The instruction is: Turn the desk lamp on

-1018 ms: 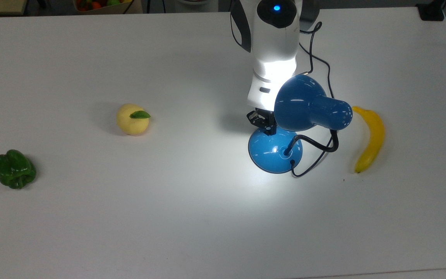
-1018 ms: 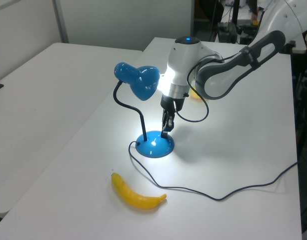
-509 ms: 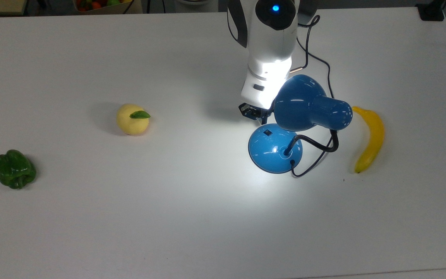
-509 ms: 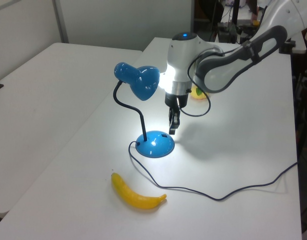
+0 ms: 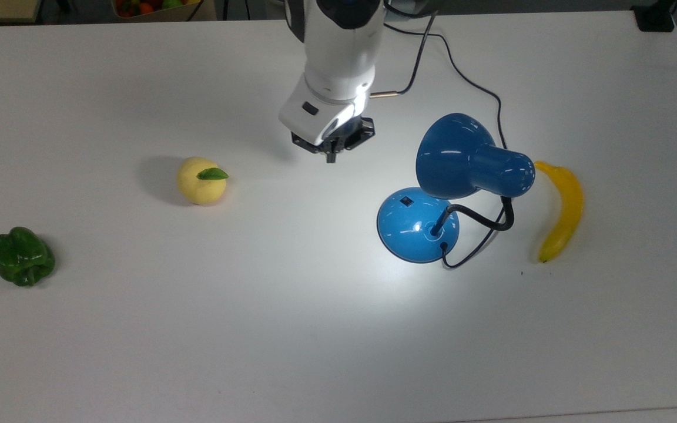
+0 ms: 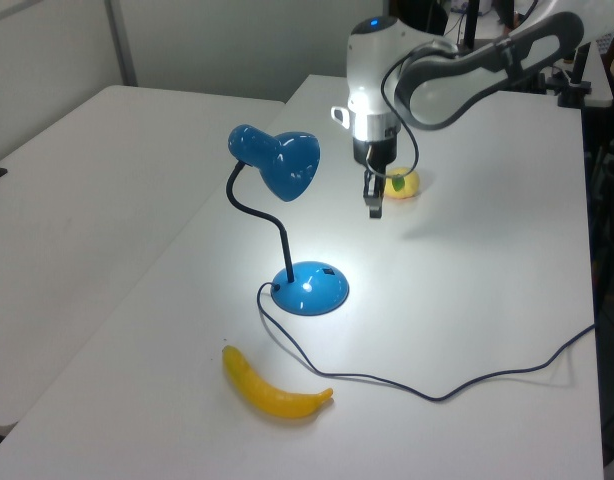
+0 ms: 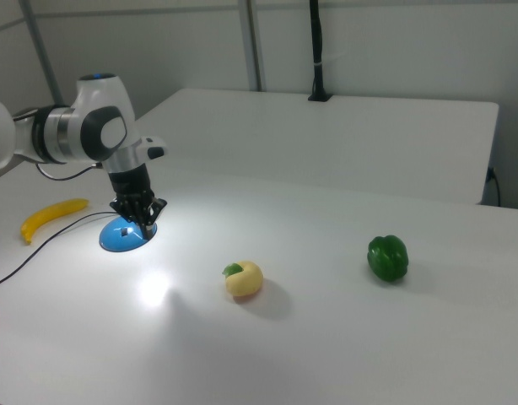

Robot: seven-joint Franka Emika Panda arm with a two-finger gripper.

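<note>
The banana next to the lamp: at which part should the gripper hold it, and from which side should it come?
Probably grip the banana at its thick middle, coming straight down from above, fingers closing across its width. It lies flat on the white table, curved, with both long sides free. In the top view the desk lamp and its cord sit on the banana's left, so a sideways approach from there looks crowded.

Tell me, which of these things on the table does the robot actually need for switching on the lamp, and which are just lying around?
Part of the job:
desk lamp, lit
its switch on the base
the tool

Just lying about:
banana
yellow fruit with a leaf
green pepper
</note>
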